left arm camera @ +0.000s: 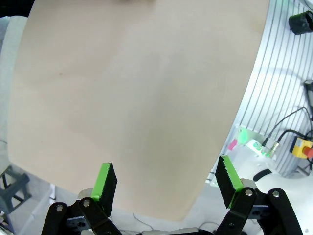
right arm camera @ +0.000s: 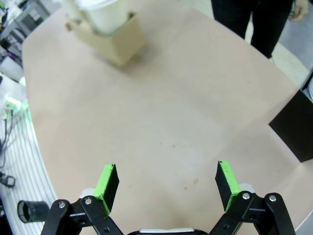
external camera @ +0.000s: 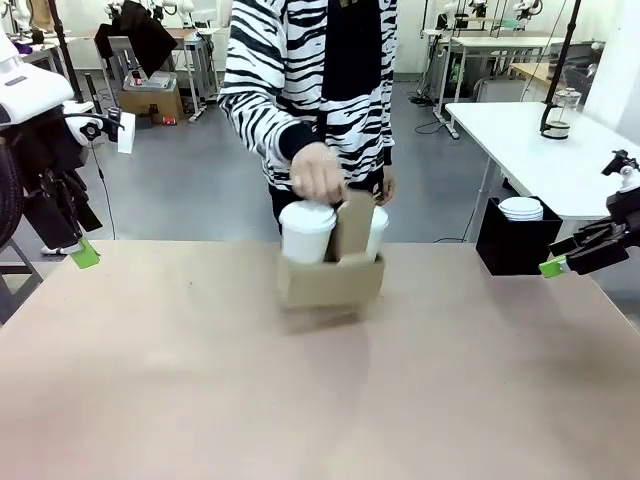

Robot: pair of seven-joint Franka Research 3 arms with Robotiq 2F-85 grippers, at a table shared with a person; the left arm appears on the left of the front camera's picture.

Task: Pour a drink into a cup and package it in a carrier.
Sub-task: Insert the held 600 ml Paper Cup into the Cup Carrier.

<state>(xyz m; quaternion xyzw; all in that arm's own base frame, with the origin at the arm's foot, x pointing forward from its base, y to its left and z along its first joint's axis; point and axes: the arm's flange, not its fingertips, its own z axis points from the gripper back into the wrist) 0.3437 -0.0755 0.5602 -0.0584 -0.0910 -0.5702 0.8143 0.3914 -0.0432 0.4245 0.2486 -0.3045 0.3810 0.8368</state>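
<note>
A brown cardboard carrier is held just over the far middle of the table, with a lidded white cup in its left hole and another lidded cup behind the upright handle. The person's hand holds the carrier by its handle. In the right wrist view the carrier and a cup sit at the top left. My left gripper hangs open at the table's left edge, its green pads wide apart. My right gripper is open at the right edge, nothing between its pads. The drink is out of view.
A black box holding a stack of white lids stands on the table's far right corner. A glass jug sits on a white table behind. The beige tabletop spreads bare toward me.
</note>
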